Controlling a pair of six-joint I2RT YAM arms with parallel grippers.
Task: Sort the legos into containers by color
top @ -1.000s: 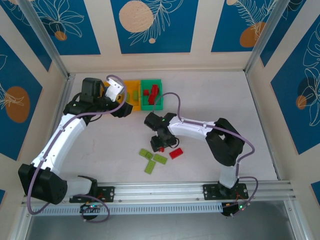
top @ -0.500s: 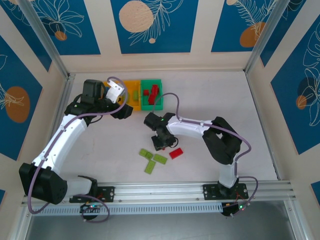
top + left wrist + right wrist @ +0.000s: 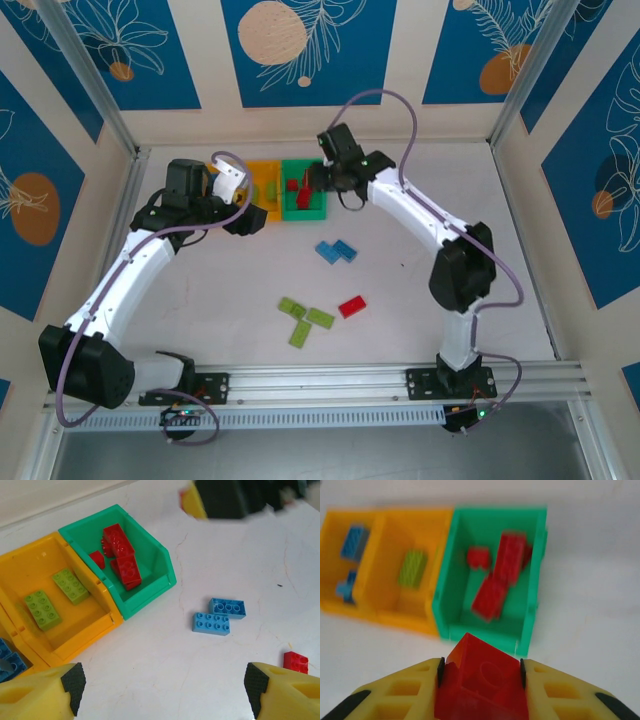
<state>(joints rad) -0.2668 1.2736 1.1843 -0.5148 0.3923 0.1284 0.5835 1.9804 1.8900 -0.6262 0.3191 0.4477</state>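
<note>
My right gripper [image 3: 481,672] is shut on a red lego [image 3: 482,687], just short of the green container [image 3: 445,610], which holds several red legos [image 3: 500,575]. From above, that gripper [image 3: 313,180] hangs at the green container [image 3: 290,213]. The middle orange-yellow container [image 3: 90,630] holds two lime legos [image 3: 42,610], and the left one [image 3: 332,580] holds blue legos [image 3: 354,542]. My left gripper [image 3: 165,690] is open over bare table near the containers, nothing between its fingers. On the table lie two blue legos [image 3: 335,250], three lime legos [image 3: 300,320] and a red lego [image 3: 351,306].
The containers stand in a row at the back of the white table, left of centre. Walls with aluminium posts [image 3: 90,80] close in the back and sides. The rail carrying the arm bases [image 3: 320,382] runs along the near edge.
My right arm has swung from the middle of the table up to the green container with a red lego in its jaws, uncovering two blue legos. The left arm has barely moved.
</note>
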